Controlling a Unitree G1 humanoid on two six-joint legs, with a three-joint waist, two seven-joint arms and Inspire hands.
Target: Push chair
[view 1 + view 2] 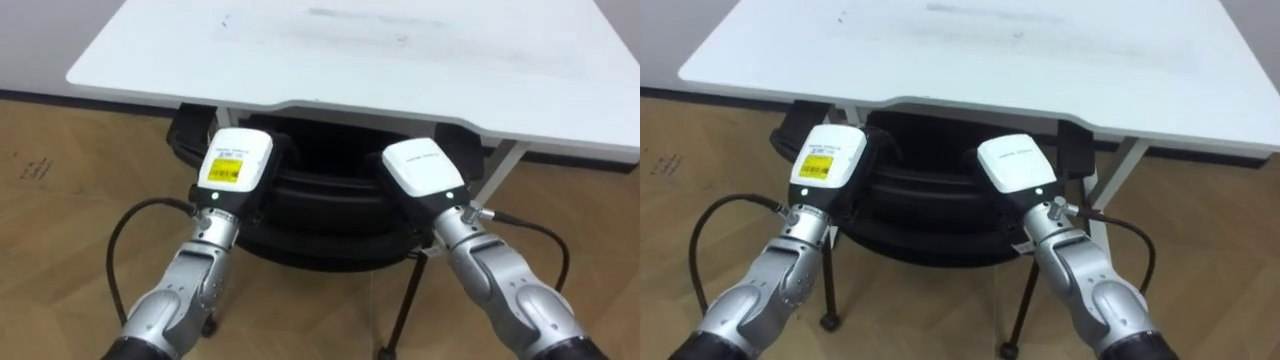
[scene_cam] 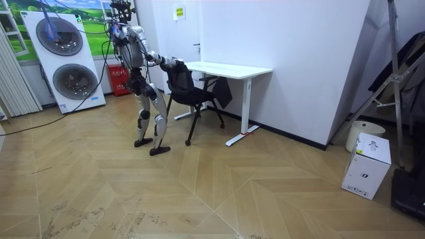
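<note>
Robot standing behind the chair (image 1: pixel 322 205), both arms extended forward. The left hand (image 1: pixel 237 160) and the right hand (image 1: pixel 425 168) rest side by side on the top edge of the black backrest, backs of the hands upward. The fingers of each hand reach over the far side of the backrest, curled round the edge. Between the two hands lies a bare stretch of the backrest's upper rim. Directly beyond and above both hands is the near edge of the white desk (image 1: pixel 400 60), with the chair's seat partly under it. In the room view, a white cardboard box (image 2: pixel 366 166) stands well apart from the hands, on the floor.
</note>
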